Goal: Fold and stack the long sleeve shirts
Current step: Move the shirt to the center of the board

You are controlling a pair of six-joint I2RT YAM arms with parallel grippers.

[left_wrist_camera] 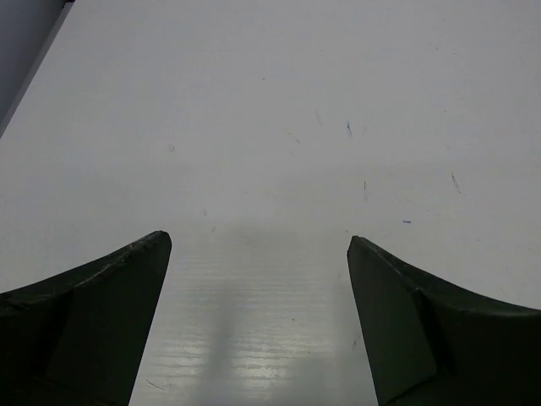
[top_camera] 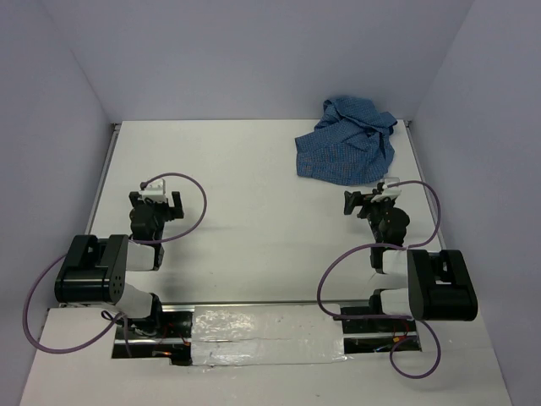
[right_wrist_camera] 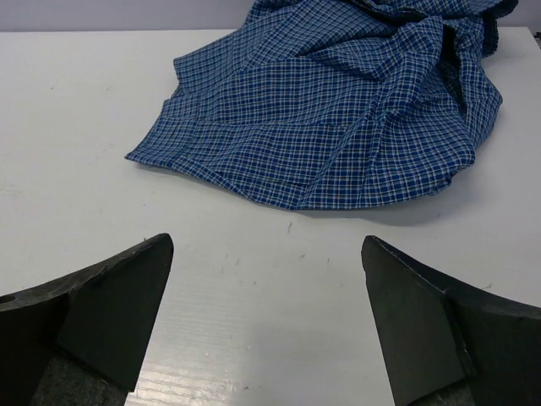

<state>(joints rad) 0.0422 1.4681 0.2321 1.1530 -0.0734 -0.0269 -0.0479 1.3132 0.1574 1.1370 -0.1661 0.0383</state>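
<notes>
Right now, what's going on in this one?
Nothing is being handled yet. The blue finely checked cloth shirt lies crumpled and unfolded at the far right of the white table. The right pincer is open just short of the shirt's near edge and is not touching it. The left pincer is open over bare table, well away from the shirt.

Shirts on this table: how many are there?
1. A blue checked shirt lies crumpled at the far right of the white table, just ahead of the open right pincer. Another could hide beneath its folds, but none shows.
</notes>
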